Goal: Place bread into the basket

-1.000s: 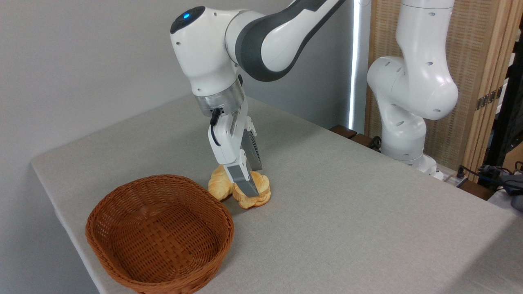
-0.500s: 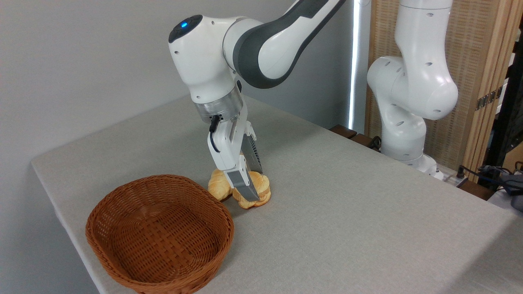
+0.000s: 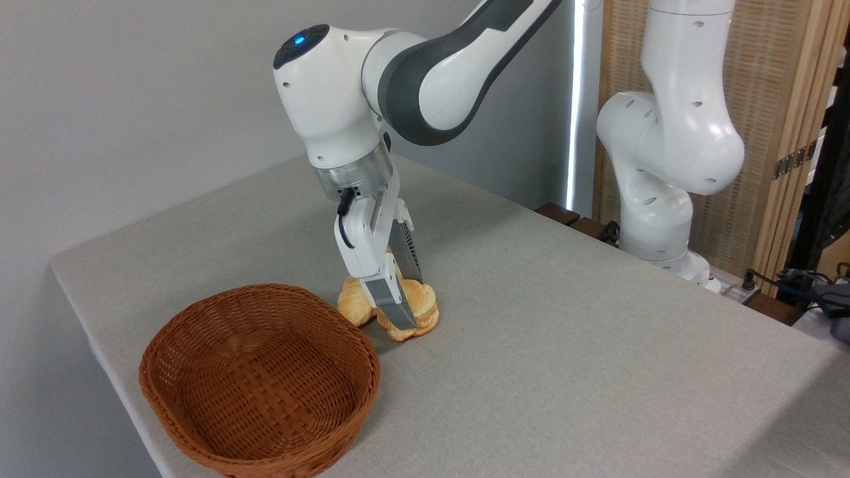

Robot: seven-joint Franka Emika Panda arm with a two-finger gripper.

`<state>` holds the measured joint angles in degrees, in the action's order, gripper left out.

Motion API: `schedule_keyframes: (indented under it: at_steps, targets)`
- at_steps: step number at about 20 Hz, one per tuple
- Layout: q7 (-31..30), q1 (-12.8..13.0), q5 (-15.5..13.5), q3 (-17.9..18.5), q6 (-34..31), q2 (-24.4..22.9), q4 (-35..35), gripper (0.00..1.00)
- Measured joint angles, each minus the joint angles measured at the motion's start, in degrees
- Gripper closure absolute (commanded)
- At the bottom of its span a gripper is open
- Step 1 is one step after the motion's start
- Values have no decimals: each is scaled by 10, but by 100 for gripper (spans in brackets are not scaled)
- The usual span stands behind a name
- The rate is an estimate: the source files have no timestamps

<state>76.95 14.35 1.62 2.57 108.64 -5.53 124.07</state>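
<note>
Wicker basket (image 3: 259, 382) sits near the table's (image 3: 564, 345) front-left edge, open cloth to the right; gripper (image 3: 404, 302) straddles the bread (image 3: 415, 317) just beside it, shifted slightly left since before.

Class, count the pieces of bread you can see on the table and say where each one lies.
1. One bun sits between the gripper's fingers; its other end lies just left, beside the basket. More may be hidden behind the gripper.
</note>
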Motion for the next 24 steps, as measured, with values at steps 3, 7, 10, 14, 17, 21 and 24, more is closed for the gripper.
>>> schedule_keyframes:
  at_steps: [3, 7, 10, 14, 17, 21, 24]
  targets:
    - [0, 0, 0, 0, 0, 0, 0, 46]
    - [0, 0, 0, 0, 0, 0, 0, 45]
    - [0, 0, 0, 0, 0, 0, -1, 45]
    - [0, 0, 0, 0, 0, -7, -4, 43]
    - [-1, -1, 0, 1, -6, -25, -16, 43]
    - [-45, -1, -1, 1, -12, -41, -40, 43]
    - [-112, -1, -11, 1, -12, -41, -64, 43]
